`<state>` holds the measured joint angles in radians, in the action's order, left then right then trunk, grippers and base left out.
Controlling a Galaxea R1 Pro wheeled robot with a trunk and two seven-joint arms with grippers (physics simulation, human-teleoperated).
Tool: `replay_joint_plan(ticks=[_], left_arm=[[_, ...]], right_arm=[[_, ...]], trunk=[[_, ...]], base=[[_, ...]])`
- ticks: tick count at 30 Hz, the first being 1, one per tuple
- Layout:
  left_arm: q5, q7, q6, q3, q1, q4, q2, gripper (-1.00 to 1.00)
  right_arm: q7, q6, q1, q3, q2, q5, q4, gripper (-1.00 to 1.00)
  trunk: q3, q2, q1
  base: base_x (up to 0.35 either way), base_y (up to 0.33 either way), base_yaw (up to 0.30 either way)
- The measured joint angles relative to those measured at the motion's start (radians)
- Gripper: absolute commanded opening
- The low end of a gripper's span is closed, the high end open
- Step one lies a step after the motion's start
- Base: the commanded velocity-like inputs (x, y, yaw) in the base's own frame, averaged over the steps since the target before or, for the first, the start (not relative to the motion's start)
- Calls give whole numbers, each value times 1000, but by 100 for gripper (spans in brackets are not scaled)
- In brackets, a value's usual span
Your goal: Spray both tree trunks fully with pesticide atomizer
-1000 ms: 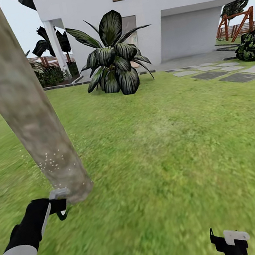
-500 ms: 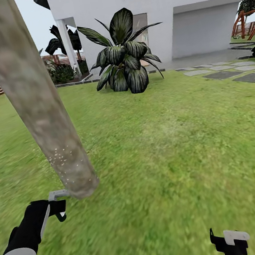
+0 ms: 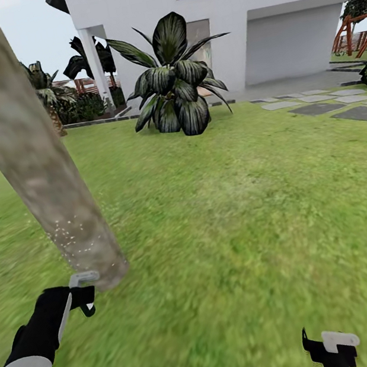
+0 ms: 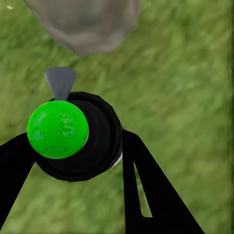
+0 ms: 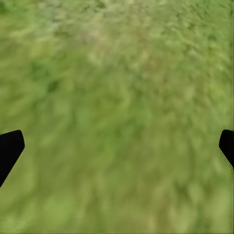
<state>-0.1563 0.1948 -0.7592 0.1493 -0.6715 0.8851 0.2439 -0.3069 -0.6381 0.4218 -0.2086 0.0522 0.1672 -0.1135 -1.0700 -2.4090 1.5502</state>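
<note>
Tree trunk (image 3: 36,167) leans near-left, white pesticide specks (image 3: 69,236) low on it; left gripper (image 3: 83,297) just beside its base, holding atomizer (image 3: 83,279).

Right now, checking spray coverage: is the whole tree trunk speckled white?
No, white specks dot just a low band of the tree trunk; higher up is bare.

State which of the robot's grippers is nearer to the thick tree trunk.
Left. The left gripper, holding the atomizer, sits just beside the tree trunk base. The right gripper hangs far off over open grass.
</note>
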Motion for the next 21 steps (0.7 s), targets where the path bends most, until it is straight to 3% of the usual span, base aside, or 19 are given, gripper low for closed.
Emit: replay_joint_plan(ticks=[6,14,17,21], left_arm=[[-1,-1,1,2,0,0,0,-100],[-6,-9,1,0,1,-13,6,-100],[-8,-13,2,38,1,-20,8,-100],[-7,-17,4,44,2,-34,7,-100]], right_arm=[[0,0,0,0,0,0,0,100],[0,0,0,0,-2,0,0,100],[0,0,0,0,-2,0,0,100],[0,0,0,0,-1,0,0,100]], trunk=[[0,0,0],[0,0,0],[0,0,0],[0,0,0]], base=[[147,-221,9],[43,-269,254],[219,-202,140],[240,-188,11]])
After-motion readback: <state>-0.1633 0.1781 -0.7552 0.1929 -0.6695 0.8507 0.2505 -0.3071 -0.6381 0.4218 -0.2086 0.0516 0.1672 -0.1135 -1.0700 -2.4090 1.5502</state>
